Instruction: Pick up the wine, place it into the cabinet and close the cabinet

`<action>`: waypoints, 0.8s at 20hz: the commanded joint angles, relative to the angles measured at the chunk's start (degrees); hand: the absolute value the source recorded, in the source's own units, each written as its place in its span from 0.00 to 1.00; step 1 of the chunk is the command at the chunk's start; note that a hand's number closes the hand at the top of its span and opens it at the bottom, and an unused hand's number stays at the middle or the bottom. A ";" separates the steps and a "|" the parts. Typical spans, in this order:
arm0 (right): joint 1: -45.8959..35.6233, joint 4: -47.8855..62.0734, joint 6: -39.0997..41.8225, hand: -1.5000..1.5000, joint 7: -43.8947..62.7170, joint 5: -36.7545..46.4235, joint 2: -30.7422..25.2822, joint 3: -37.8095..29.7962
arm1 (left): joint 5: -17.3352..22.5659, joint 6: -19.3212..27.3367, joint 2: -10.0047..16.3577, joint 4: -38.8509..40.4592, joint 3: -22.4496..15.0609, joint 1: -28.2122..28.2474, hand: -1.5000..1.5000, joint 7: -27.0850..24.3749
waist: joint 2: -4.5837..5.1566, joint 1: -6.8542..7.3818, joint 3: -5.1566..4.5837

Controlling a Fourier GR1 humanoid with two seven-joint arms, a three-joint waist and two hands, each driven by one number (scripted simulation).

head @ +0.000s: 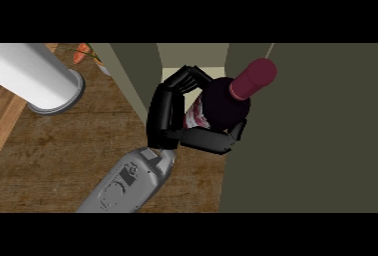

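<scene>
The wine bottle [221, 102] is dark with a maroon cap [253, 79] and a pale label. It is held up at the mouth of the olive cabinet [136, 75], in the gap between the cabinet's left wall and the open door [310, 140]. My left hand [166, 117] is shut on it: the fingers curl over the bottle's far side and the thumb wraps its near side. The hand hides the bottle's lower part, so I cannot tell whether it rests on anything. My right hand is out of sight.
A large white cylinder [40, 75] with a grey rim stands on the wooden counter [59, 165] at the upper left. Something orange [80, 54] lies behind it. The open door fills the right side.
</scene>
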 commanded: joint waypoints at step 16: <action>-2.31 -3.73 -1.88 0.00 2.54 -1.45 0.73 1.17 | 3.76 -2.85 1.04 13.35 1.78 2.45 1.00 -13.08 | 0.01 0.64 -0.03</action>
